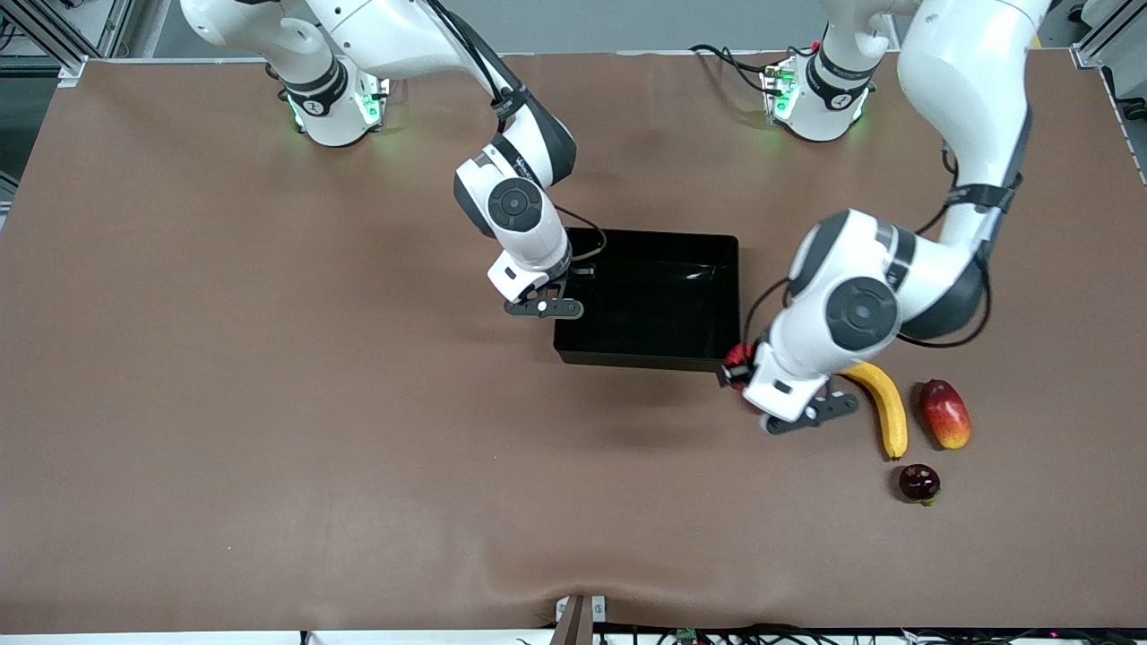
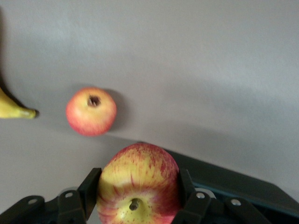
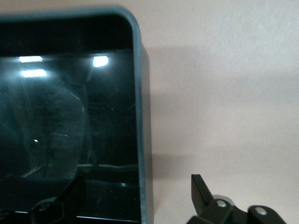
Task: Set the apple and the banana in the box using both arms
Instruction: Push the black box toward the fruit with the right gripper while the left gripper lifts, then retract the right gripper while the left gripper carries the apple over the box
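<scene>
Two white jointed arms, glossy shells, dark grey bands at the joints. Round dark grey caps on the wrist joints. Green lights glow at both bases. Thin black cables run along the forearms. Left gripper [image 1: 751, 387] and right gripper [image 1: 573, 288] black, silver screws on the finger mounts.

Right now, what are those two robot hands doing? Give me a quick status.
Left hand shut on small red-yellow apple, by corner of glossy black tray. Right hand open, empty, over tray's other end. Long yellow banana on table. Nothing blocking.
</scene>
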Controlling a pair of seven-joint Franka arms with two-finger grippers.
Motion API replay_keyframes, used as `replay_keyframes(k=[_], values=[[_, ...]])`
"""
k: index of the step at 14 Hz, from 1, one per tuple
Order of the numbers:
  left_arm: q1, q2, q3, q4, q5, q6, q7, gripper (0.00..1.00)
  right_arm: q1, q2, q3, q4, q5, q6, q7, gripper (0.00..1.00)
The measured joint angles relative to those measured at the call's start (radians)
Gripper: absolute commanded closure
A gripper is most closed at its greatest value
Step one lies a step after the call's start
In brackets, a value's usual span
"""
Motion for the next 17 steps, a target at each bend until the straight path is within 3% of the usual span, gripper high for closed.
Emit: replay_keyframes(k=[6,11,17], values=[[-0.013,-0.184,-0.033,-0.359,0.0,0.243,-0.079,1.0,-0.125,-0.09,-0.042,0.113,-0.004,-0.285,-0.131,0.0],[-0.083,-0.183,-0.041,-0.417,0.005,0.283,-0.164,1.0,-0.287,-0.114,-0.047,0.115,-0.017,-0.302,-0.382,0.0],[-0.093,-0.159,-0.041,-0.501,0.067,0.363,-0.217,1.0,-0.481,-0.181,-0.052,0.078,-0.054,-0.312,-0.59,0.0]])
